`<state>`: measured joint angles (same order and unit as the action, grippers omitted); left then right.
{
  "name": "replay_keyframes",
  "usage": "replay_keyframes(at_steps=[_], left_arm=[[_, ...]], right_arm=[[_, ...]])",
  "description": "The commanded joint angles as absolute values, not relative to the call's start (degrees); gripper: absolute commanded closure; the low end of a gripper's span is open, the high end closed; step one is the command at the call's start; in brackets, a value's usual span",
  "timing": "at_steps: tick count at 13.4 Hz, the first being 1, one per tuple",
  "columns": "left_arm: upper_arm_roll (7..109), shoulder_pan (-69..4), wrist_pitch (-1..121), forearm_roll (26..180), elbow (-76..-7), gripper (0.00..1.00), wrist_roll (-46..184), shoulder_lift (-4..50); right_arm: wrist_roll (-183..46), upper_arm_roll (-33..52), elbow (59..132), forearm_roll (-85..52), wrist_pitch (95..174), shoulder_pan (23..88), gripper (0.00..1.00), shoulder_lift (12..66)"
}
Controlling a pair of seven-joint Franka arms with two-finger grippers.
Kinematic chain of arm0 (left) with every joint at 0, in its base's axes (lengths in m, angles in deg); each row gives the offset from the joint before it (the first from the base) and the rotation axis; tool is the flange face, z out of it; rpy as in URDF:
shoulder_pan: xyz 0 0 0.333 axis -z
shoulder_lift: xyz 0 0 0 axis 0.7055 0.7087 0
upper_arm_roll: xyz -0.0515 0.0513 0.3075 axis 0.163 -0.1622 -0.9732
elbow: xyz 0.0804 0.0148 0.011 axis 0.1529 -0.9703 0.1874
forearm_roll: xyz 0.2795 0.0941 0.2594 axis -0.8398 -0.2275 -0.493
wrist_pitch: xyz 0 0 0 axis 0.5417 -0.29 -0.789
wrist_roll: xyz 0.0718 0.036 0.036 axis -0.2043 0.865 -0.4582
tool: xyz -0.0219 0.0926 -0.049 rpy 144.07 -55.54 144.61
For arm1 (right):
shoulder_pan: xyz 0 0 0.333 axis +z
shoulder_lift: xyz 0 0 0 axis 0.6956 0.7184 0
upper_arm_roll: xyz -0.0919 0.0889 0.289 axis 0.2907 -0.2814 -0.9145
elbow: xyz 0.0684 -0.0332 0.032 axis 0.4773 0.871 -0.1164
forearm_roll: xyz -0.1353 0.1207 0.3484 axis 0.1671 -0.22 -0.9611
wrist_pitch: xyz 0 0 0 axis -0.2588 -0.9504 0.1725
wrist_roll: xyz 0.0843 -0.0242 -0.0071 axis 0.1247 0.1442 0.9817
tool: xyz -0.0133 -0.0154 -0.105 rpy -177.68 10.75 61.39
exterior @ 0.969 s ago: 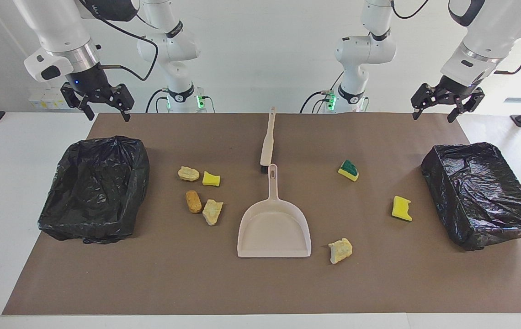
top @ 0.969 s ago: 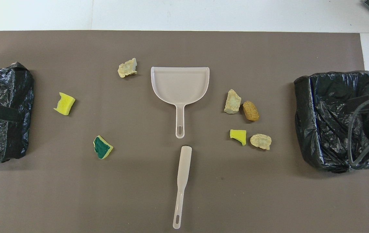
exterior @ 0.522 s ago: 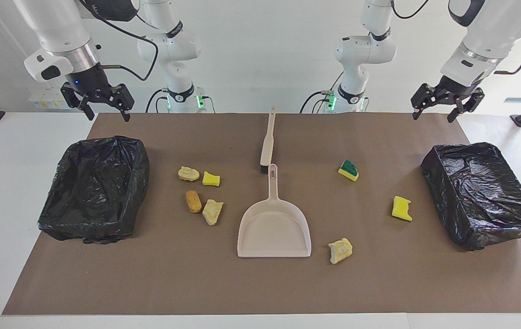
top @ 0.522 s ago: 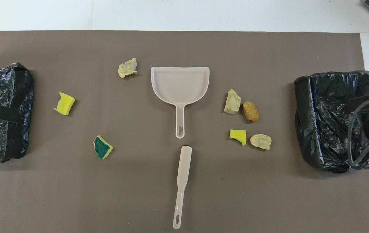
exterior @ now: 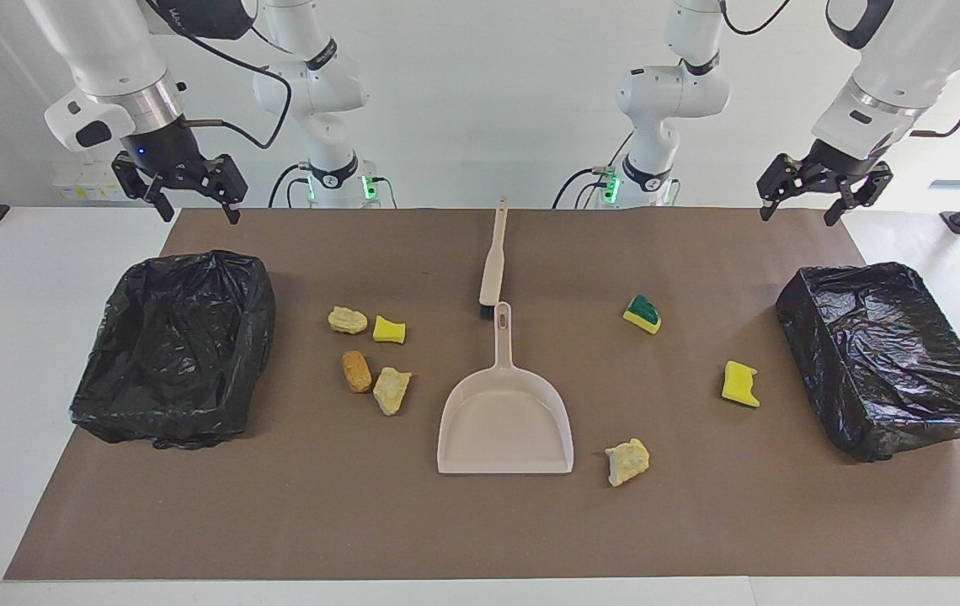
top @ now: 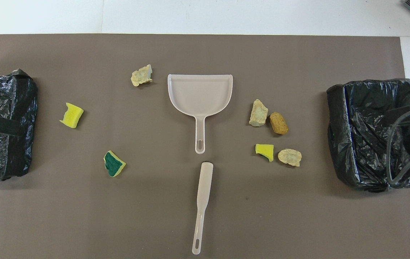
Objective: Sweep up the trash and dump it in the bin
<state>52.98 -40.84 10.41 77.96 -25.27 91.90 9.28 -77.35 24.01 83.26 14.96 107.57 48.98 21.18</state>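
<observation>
Honestly nothing has changed over the last second: both arms wait exactly where they were, and nothing on the mat has budged, so I'd say the sweeping hasn't started yet. The left gripper [exterior: 824, 192] hangs with its fingers spread and empty, up above one bin [exterior: 888, 358]. The right gripper [exterior: 178, 184] is the same story, spread and empty, above the other bin [exterior: 173, 349].

Using the dustpan [exterior: 505, 421] as the landmark: the brush [exterior: 493, 261] lies just off its handle tip, nearer to the robots. Four bits of the trash [exterior: 376, 357] cluster beside the pan toward the right arm's end. The other three scatter toward the left arm's end, with a beige chunk [exterior: 627, 460] right by the pan's mouth corner, a green-topped wedge [exterior: 642, 313] level with the handle, and a yellow sponge bit [exterior: 739, 384] close to that bin.

Room-wise, there's plenty of bare mat [exterior: 480, 530] in front of the pan's open lip, and both bins sit near the mat's ends, well apart from the pan
</observation>
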Motion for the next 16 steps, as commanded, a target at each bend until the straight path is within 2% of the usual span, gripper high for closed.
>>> replay_keyframes(at_steps=[1, 16], left_arm=[[52.8, -40.7, 10.1, 77.7, -26.2, 0.0, 92.0, 8.5], [52.9, -40.0, 11.0, 78.0, -27.3, 0.0, 92.2, 8.5]], right_arm=[[-76.2, 23.7, 85.1, 15.5, 108.5, 48.6, 0.0, 19.6], [-76.2, 23.7, 85.1, 15.5, 108.5, 48.6, 0.0, 19.7]])
